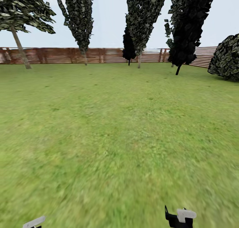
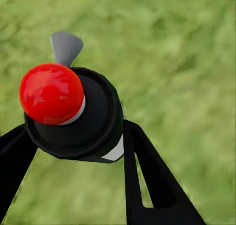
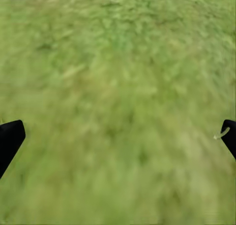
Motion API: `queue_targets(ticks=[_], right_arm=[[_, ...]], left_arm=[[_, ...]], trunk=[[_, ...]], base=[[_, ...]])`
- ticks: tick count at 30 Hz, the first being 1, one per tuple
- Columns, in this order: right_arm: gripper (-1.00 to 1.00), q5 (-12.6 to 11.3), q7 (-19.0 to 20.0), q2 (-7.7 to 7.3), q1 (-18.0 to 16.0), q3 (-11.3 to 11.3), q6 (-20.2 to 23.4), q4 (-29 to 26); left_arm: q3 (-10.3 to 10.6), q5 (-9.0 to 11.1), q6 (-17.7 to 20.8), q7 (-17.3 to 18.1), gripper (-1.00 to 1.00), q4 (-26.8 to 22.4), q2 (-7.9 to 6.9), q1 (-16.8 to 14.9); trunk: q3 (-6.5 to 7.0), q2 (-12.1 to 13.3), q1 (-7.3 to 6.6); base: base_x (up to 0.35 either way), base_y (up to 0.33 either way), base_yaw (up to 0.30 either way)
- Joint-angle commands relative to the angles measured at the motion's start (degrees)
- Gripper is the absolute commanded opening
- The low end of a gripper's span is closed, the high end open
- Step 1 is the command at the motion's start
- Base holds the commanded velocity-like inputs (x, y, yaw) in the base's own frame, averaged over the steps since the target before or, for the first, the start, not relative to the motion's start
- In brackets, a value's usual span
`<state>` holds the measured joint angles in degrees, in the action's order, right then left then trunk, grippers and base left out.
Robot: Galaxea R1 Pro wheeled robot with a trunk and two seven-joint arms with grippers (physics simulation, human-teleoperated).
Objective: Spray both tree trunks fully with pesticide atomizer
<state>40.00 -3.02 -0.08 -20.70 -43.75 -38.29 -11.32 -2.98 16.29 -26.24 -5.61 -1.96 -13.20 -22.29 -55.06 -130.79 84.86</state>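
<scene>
In the left wrist view the pesticide atomizer (image 2: 73,121) is seen end on: a dark round body, a red nozzle tip (image 2: 51,93) and a grey trigger (image 2: 65,47). My left gripper (image 2: 73,139) is shut on it, one black finger (image 2: 147,176) on each side, over grass. My right gripper (image 3: 118,136) is open, its fingertips (image 3: 10,139) far apart with only grass between them; it also shows low in the head view (image 1: 179,218). Tall trees with pale trunks (image 1: 85,57) (image 1: 139,59) stand far off by the fence.
Open green lawn (image 1: 119,128) stretches ahead to a brown slatted fence (image 1: 99,55). A leaning-trunk tree (image 1: 20,48) stands far left. Near-black conifers (image 1: 128,45) (image 1: 186,32) and a dark shrub (image 1: 227,58) are at the far right.
</scene>
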Motion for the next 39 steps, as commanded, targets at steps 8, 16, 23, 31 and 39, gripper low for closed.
queue_targets(ticks=[8, 16, 23, 31, 39], right_arm=[[1.0, 0.6, -0.3, -0.01, -0.1, -0.3, -0.2, 0.1], [1.0, 0.6, -0.3, -0.01, 0.0, -0.3, -0.2, 0.1], [1.0, 0.6, -0.3, -0.01, 0.0, -0.3, -0.2, 0.1], [1.0, 0.6, -0.3, -0.01, -0.1, -0.3, -0.2, 0.1], [1.0, 0.6, -0.3, -0.01, -0.1, -0.3, -0.2, 0.1]], left_arm=[[-0.2, -0.1, -0.2, 0.0, -1.0, 0.0, 0.05, 0.0], [-0.2, -0.1, -0.2, 0.0, -1.0, 0.1, 0.1, 0.0], [-0.2, -0.1, -0.2, 0.0, -1.0, 0.1, 0.1, 0.0], [-0.2, -0.1, -0.2, 0.0, -1.0, 0.1, 0.1, 0.0], [-0.3, -0.1, -0.2, 0.0, -1.0, 0.0, 0.08, 0.0]], trunk=[[-0.05, 0.0, 0.01], [-0.05, 0.0, 0.01], [-0.05, 0.0, 0.01], [-0.05, 0.0, 0.01], [-0.05, 0.0, 0.01]], base=[[0.079, 0.103, 0.28], [0.022, 0.001, 0.28], [0.252, 0.121, 0.28], [0.285, 0.222, 0.28], [0.282, 0.227, 0.28]])
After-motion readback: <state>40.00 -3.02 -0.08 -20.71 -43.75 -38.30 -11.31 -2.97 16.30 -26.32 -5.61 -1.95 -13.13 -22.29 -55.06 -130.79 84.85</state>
